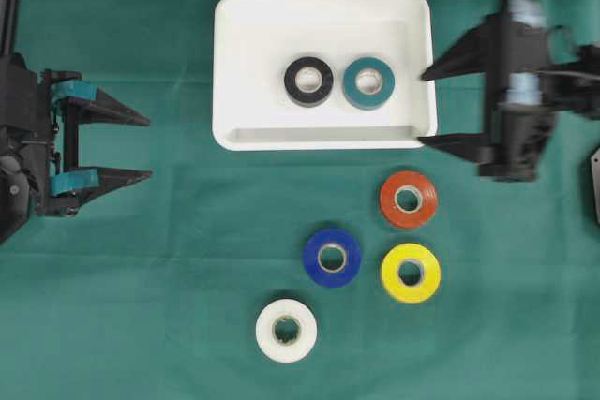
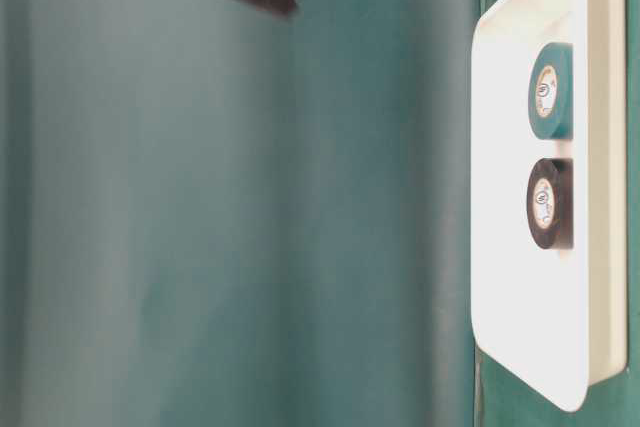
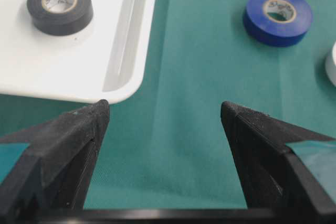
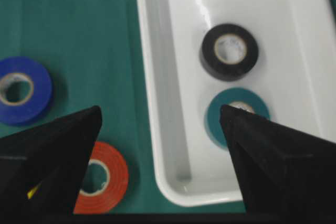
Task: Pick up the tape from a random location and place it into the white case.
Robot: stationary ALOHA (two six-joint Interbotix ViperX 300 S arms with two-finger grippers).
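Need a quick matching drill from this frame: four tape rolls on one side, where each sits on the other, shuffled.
Column 1:
1. black tape
2. orange tape
3. white tape
4. blue tape

Column 2:
A. on the green cloth, nearest the bottom edge of the overhead view
B. inside the white case, beside the teal tape
C. on the cloth, left of the yellow tape
D. on the cloth, just below the case's lower right corner

Pairs: 1-B, 2-D, 3-A, 4-C
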